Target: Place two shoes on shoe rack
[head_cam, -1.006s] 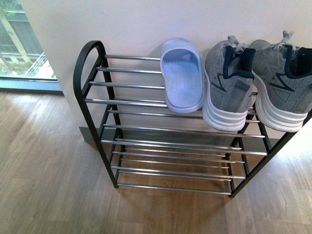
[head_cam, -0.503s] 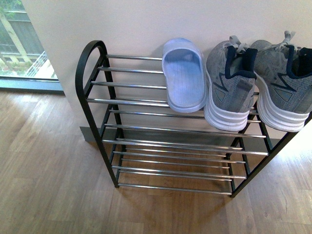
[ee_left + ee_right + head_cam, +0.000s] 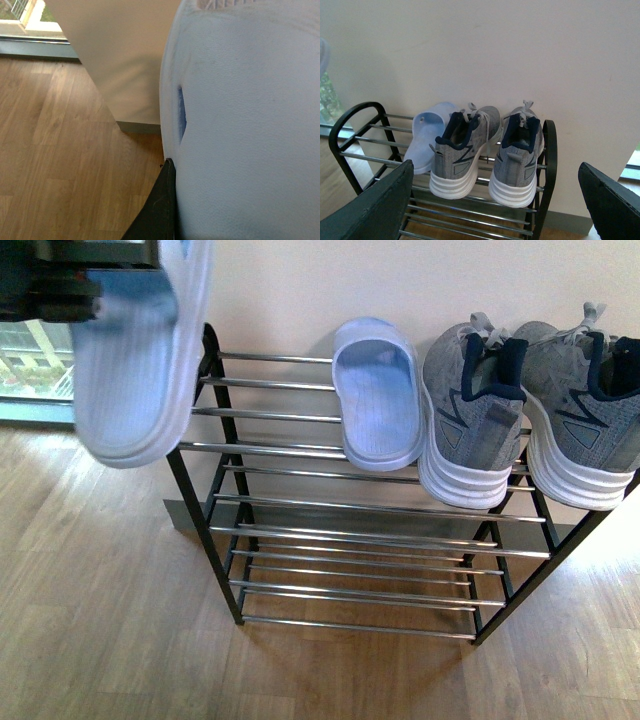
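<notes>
Left hand (image 3: 60, 290), upper left, grips second slipper (image 3: 135, 360) heel-down, likely bound for shoe rack (image 3: 300, 448)'s free rods; right hand (image 3: 495, 200) released.

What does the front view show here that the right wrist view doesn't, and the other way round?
Only the front view shows the second slipper hanging from the left gripper in front of the rack's left end, plus the rack's lowest rods and the floor beneath. Only the right wrist view shows the right gripper, jaws wide apart with nothing between them, and the top of the rack's right side frame. Both show the rack against the wall with one slipper and two sneakers on its top tier, the slipper left of the sneakers.
</notes>
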Robot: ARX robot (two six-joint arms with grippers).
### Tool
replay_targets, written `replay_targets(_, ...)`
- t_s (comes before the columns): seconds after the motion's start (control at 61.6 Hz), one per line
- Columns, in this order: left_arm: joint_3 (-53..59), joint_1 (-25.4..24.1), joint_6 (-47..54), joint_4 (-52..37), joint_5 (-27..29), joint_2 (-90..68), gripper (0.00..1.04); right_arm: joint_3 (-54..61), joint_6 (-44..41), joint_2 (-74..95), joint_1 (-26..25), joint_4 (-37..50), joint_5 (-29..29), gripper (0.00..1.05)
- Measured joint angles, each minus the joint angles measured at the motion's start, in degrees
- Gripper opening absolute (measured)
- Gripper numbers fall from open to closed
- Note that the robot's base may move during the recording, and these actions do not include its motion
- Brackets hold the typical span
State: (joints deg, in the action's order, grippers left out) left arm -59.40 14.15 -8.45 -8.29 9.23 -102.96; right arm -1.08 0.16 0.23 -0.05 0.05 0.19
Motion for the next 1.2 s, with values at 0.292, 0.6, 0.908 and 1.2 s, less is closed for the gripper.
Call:
replay_targets(0.292, -15.7, 3.0, -2.2, 4.5, 2.8, -15.4, 0.03, 0.0, 0.0, 0.0, 0.0, 0.0, 0.0, 0.95)
replay_targets(0.6, -27.1, 3.7, -1.4, 9.0, 5.4, -25.8, 0.03, 0.0, 0.0, 0.0, 0.0, 0.0, 0.0, 0.95)
replay_targets(0.908, -31.5, 5.0, 0.3, 12.4, 4.9, -29.7, 0.15, 0.0, 0.0, 0.0, 0.0, 0.0, 0.0, 0.95)
replay_targets(1.2, -24.4, 7.3, -0.4, 9.4, 3.0, -24.7, 0.63, 0.0, 0.0, 0.0, 0.0, 0.0, 0.0, 0.95)
